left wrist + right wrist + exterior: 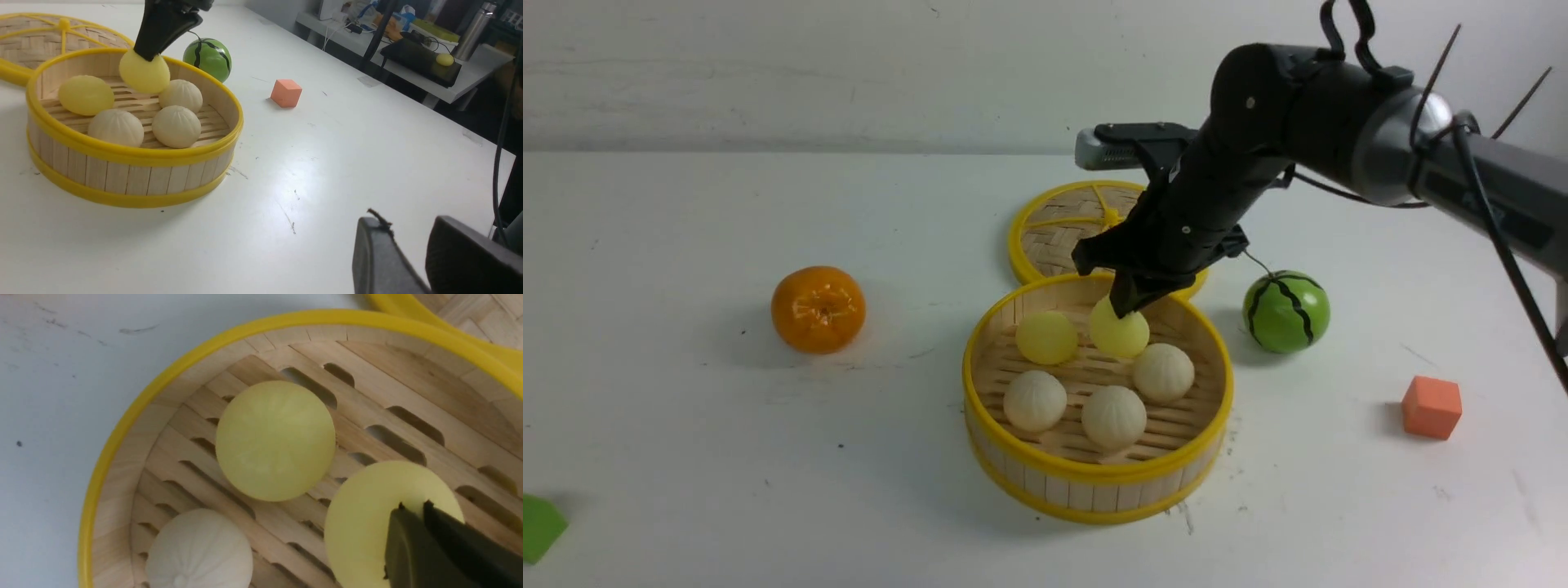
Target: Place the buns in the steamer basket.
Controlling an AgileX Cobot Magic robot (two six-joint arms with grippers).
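Bamboo-slatted steamer basket (1094,478) holds round buns (1114,416); right tool (1129,306) pinches shut on smooth yellow bun (1121,333)

My right arm (1339,114): matte black housing, grey forearm section, small silver screws, thin black cables looped outside.

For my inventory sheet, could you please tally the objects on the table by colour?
Pale yellow buns: 2
Beige buns: 3
Orange things (tangerine, cube): 2
Green things (watermelon ball, block): 2
Bamboo pieces (steamer basket, lid): 2
Total: 11
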